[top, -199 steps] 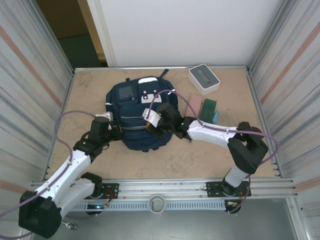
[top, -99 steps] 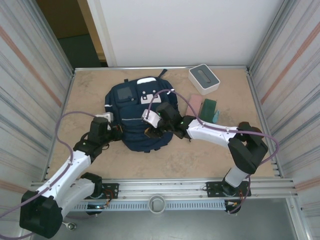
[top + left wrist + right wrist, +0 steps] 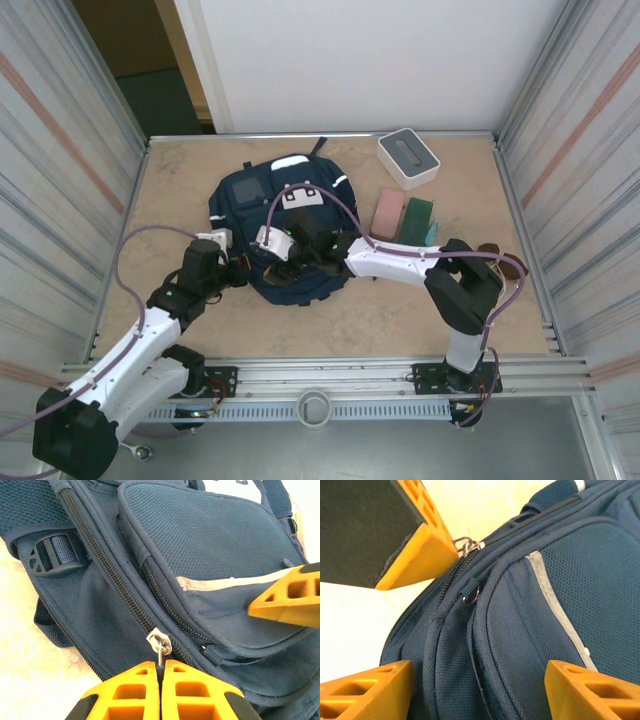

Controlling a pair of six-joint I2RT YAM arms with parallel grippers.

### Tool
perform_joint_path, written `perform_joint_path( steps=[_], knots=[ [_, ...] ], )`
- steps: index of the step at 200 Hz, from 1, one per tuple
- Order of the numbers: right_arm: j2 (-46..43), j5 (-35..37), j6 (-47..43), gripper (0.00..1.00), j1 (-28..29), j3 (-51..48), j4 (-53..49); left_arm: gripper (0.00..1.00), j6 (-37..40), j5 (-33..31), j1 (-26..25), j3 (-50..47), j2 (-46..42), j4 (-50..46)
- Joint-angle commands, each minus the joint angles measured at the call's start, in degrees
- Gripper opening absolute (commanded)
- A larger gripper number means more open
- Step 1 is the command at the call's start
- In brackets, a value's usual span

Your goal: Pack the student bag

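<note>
Top view: the navy student bag lies flat mid-worktop, with a white box well apart at the far right. The left tool and right tool meet at the bag's near edge

Left wrist view: the left tool's jaws are pressed together, pinching the ring of a zip pull

Right wrist view: the right tool's jaws stand wide apart over the bag, gripping nothing
</note>
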Motion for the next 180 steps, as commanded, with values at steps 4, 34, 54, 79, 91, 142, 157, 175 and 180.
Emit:
perform_joint_path(
  steps=[4,34,54,79,91,142,157,175,180],
  knots=[
    [1.4,0.2,-0.2,0.70,0.3,1.8,-0.7,0.00,-0.4,-0.3,-0.2,-0.4,-1.7,0.1],
    [0.6,2.0,0.2,0.45,0.1,0.9,-0.4,0.00,-0.3,-1.8,-0.2,-0.8,-1.4,0.2],
    [-0.6,2.7,0.0,0.26,-0.2,-0.1,-0.8,0.00,0.0,-3.8,-0.2,-0.8,-1.3,-0.4],
    [-3.1,3.1,0.0,0.11,-1.2,-2.9,-0.5,0.00,0.4,-7.4,2.1,-0.6,-0.8,-1.3],
    [-4.2,2.7,0.6,0.07,-1.8,-4.1,-0.3,0.00,0.4,-7.2,4.3,-0.6,-0.2,-0.6],
    [-7.0,-0.6,2.3,0.00,-2.3,-6.6,1.9,0.00,0.9,-6.4,14.0,0.9,9.0,6.2],
    [-6.8,-1.6,2.5,0.00,-2.4,-6.5,2.4,0.00,0.8,-5.8,16.8,1.9,12.6,9.1],
    [-6.2,-1.9,3.1,0.00,-2.4,-5.6,2.4,0.00,0.9,-4.9,18.8,3.6,17.1,11.6],
    [-6.0,-2.0,3.4,0.00,-2.4,-5.2,2.4,0.00,1.0,-4.8,19.1,4.2,18.4,11.9]
  ],
)
